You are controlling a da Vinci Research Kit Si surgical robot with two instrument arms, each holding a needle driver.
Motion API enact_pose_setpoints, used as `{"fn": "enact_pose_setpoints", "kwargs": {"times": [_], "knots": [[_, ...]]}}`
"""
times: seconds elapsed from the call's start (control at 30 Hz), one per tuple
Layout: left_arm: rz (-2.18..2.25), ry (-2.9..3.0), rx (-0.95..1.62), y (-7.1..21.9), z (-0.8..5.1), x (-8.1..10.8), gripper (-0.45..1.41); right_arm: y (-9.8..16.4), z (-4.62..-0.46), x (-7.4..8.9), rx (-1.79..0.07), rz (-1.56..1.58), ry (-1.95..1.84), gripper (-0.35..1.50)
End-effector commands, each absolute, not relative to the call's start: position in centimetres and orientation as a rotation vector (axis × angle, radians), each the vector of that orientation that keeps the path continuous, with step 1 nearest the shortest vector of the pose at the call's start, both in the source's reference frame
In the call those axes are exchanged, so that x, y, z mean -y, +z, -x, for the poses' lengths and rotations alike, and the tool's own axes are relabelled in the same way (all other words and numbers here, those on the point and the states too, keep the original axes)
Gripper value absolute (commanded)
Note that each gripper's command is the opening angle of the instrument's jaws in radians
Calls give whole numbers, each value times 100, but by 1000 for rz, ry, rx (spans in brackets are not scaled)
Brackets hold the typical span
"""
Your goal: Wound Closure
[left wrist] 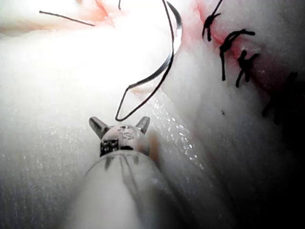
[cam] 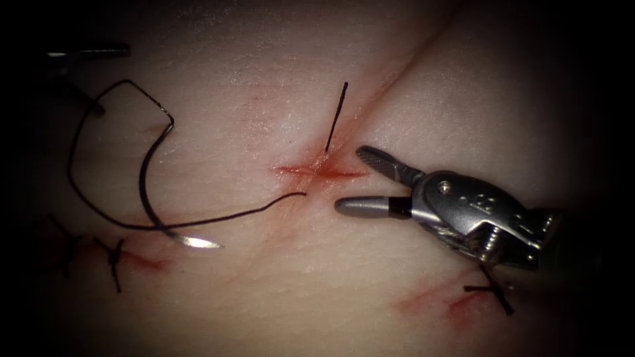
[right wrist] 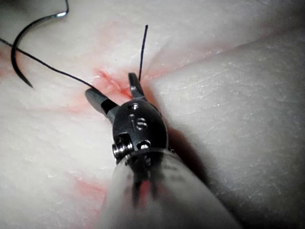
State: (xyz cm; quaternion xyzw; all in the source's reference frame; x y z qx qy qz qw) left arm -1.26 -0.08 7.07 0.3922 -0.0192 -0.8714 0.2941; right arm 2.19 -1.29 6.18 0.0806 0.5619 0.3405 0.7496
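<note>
Both needle drivers hold nothing, their jaws spread, while the curved needle lies loose on the tissue left of the cut.

The right tool [cam: 354, 180] hovers just right of the cut [cam: 317, 170], a short red slit in pale, moist, faintly grained tissue [cam: 278, 297]; one ridged jaw points at the slit, the other lies level below it. The needle [cam: 153, 198], a thin steel arc with a bright flattened tip, rests flat near the tissue's left edge, not in the tissue. Glossy black thread [cam: 86, 132] loops from it and runs to the cut; a stiff thread end [cam: 336, 116] stands up from the slit. The left tool [left wrist: 120, 125] waits near the thread loop. Knotted stitches [cam: 114, 259] sit toward the lower edge. Any pick-up would likely go best gripping the needle's body, not its tip.
</note>
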Motion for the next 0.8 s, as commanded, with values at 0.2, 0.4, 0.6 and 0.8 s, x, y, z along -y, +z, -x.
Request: {"fn": "enact_pose_setpoints", "kwargs": {"times": [0.2, 0.4, 0.6, 0.8], "knots": [[-1052, -2308, 48, 715, 133, 12, 61, 625, -227, 135, -1228, -178, 744, 98], [-1072, -2304, 47, 716, 138, 9, 54, 626, -229, 137, -1228, -175, 744, 98], [-1072, -2305, 49, 718, 142, 8, 37, 627, -229, 139, -1228, -173, 743, 98], [-1089, -2332, 25, 717, 135, 8, -27, 628, -231, 138, -1227, -171, 745, 99]]}}
